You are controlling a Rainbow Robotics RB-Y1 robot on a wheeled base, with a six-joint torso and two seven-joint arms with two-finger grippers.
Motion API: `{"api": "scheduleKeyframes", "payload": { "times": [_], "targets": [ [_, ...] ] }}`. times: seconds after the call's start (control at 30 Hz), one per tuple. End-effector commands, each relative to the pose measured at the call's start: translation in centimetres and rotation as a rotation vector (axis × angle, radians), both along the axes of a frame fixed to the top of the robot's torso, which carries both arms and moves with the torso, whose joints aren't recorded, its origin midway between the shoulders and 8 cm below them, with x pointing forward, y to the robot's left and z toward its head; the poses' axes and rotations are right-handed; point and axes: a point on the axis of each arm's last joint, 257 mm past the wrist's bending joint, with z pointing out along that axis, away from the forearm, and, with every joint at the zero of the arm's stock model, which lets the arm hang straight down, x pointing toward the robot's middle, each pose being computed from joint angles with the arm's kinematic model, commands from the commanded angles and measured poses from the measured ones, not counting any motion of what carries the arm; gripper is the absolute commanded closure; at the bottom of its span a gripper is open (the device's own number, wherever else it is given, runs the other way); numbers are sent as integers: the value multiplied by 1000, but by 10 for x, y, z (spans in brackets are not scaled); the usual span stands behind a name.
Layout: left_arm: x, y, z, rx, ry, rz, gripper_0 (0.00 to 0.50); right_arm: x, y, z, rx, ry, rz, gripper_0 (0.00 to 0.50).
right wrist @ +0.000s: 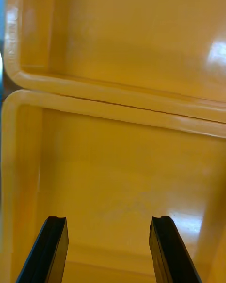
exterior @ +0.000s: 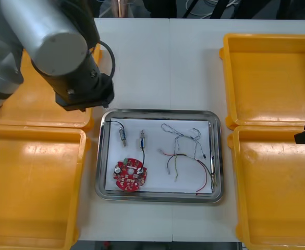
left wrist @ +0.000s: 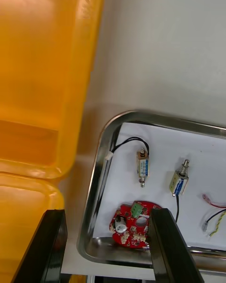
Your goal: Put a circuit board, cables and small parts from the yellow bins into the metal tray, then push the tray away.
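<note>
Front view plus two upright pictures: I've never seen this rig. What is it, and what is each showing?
A two-armed robot at a table. The front view looks down from above the arms; each upright picture comes from a wrist camera, that arm's black fingers rising at the bottom. Yellow bins flank a metal tray holding a red circuit board, two small metal parts, a blue-white cable and a red-yellow cable. The left gripper hangs open by the tray's left rim; the right gripper hangs open over the right bins. Neither holds anything.
</note>
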Motion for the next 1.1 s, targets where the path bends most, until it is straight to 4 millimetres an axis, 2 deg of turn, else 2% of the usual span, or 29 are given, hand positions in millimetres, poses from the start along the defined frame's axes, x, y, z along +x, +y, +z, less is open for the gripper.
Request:
{"api": "scheduleKeyframes", "payload": {
  "times": [0.03, 0.23, 0.47, 0.73, 1.1],
  "targets": [
    [6, 40, 31, 13, -63, -60, 0, 8, 37, 19, -75, -28, 178, 0],
    [1, 71, 33, 12, -84, -26, 0, 7, 80, 25, -75, -15, 331, 0],
    [-11, 107, 33, 22, -95, -31, 0, 1, 116, 21, -126, 14, 474, 0],
    [-28, 147, 34, 36, -100, -45, 0, -7, 166, 9, -215, 34, 680, 0],
    [-49, 182, 21, 64, -84, -56, 0, -18, 234, -15, -254, 40, 912, 0]
  ]
}}
